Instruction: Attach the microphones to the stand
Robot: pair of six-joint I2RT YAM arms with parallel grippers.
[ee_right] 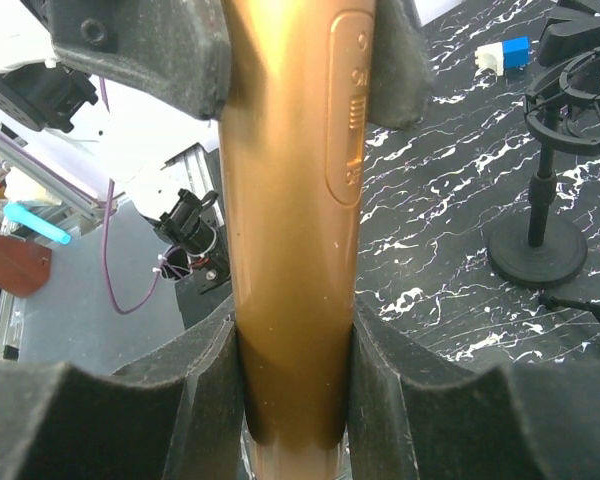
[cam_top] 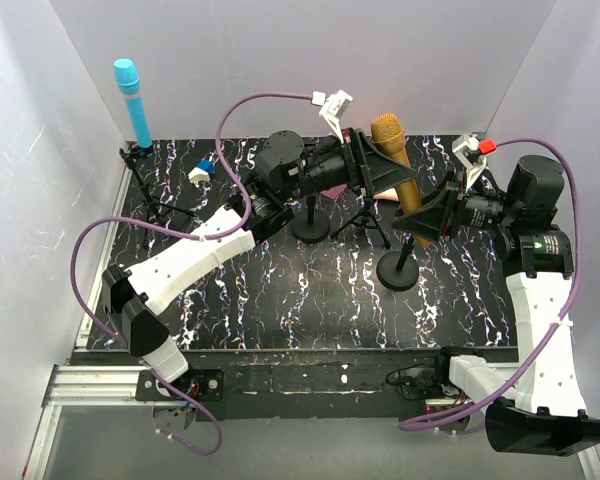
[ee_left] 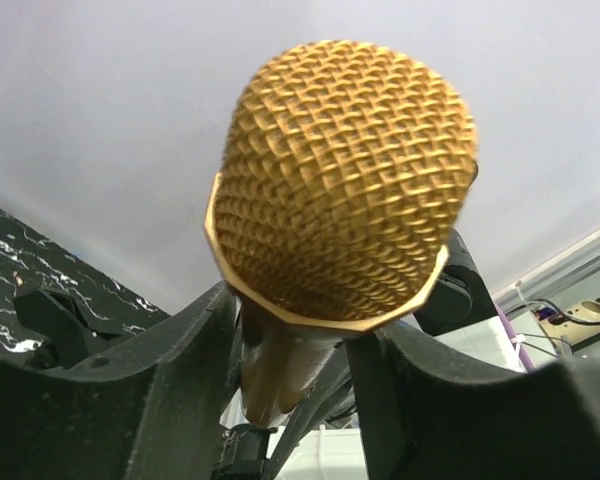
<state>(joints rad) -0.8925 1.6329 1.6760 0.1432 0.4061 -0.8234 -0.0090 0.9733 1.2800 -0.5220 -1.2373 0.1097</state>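
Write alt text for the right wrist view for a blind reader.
A gold microphone runs up the centre, clamped in the right gripper, the left gripper around it above. A black stand sits on the marbled table at right.

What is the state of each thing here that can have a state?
gold mic: tilted, held by both arms.
blue mic: upright in the left stand.
left fingers: shut on the gold mic, just below its head.
right fingers: shut on the gold mic's body.
round-base stand: upright, clip empty.
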